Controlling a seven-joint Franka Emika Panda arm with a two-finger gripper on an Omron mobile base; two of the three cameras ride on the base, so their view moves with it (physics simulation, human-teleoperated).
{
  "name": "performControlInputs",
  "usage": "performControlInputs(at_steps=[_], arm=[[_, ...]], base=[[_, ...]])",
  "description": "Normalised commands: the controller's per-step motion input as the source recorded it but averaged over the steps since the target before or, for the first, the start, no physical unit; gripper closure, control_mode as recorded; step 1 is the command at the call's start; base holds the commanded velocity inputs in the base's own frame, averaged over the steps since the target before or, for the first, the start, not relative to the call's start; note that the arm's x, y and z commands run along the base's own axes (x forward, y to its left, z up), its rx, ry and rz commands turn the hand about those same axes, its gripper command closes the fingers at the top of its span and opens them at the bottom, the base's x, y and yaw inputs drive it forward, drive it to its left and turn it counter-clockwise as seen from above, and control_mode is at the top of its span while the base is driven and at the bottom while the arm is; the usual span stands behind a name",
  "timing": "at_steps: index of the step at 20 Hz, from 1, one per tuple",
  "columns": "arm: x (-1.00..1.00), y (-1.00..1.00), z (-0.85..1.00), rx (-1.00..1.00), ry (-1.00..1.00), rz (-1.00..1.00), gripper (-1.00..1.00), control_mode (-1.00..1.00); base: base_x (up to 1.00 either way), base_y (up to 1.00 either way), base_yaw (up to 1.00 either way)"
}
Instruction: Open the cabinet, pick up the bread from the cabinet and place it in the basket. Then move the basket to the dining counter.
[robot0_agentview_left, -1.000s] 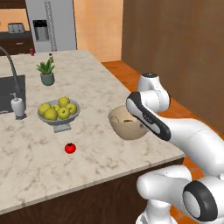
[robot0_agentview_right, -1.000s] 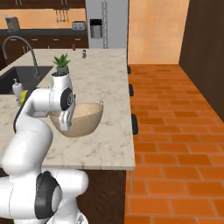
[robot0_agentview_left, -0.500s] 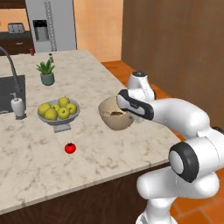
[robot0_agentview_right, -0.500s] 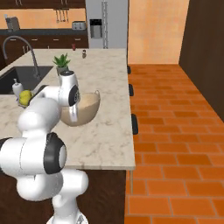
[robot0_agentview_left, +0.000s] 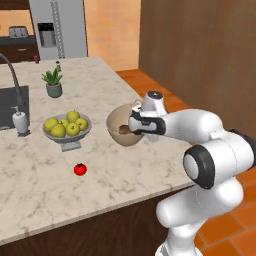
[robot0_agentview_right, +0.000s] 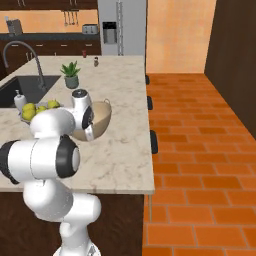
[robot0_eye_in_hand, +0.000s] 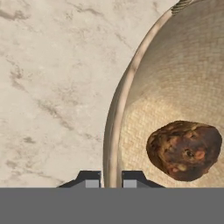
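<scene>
A: Gripper (robot0_eye_in_hand: 109, 180) pinches the near rim of the basket (robot0_eye_in_hand: 114, 131); bread (robot0_eye_in_hand: 183, 149) lies inside.

B: Changed?

A: The arm has swung the basket farther inward over the tabletop (robot0_agentview_left: 100, 165), toward the apple bowl (robot0_agentview_left: 66, 131) and tomato (robot0_agentview_left: 80, 169).

B: Meaning?

A: Probably only setting down and letting go remain.

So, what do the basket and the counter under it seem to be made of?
The basket looks woven, perhaps wicker or straw: its inner wall shows a fine tan weave with a matte finish and a smooth rim band. The dining counter looks like polished marble or similar stone: light beige with grey-brown veins. Both are rendered, so this is only their look.
</scene>
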Motion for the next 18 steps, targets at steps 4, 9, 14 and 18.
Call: performControlInputs(at_steps=[4,9,14,18], arm=[[0.23,0.00,-0.28,0.05,0.00,0.06,1.00,-1.00],[0.31,0.00,-0.22,0.03,0.00,0.05,1.00,-1.00],[0.33,0.00,-0.24,0.00,0.00,0.05,-1.00,-1.00],[0.19,0.00,-0.14,0.00,0.00,0.04,-1.00,-1.00]], base=[[0.00,0.00,0.00],[0.00,0.00,0.00],[0.00,0.00,0.00],[0.00,0.00,0.00]])
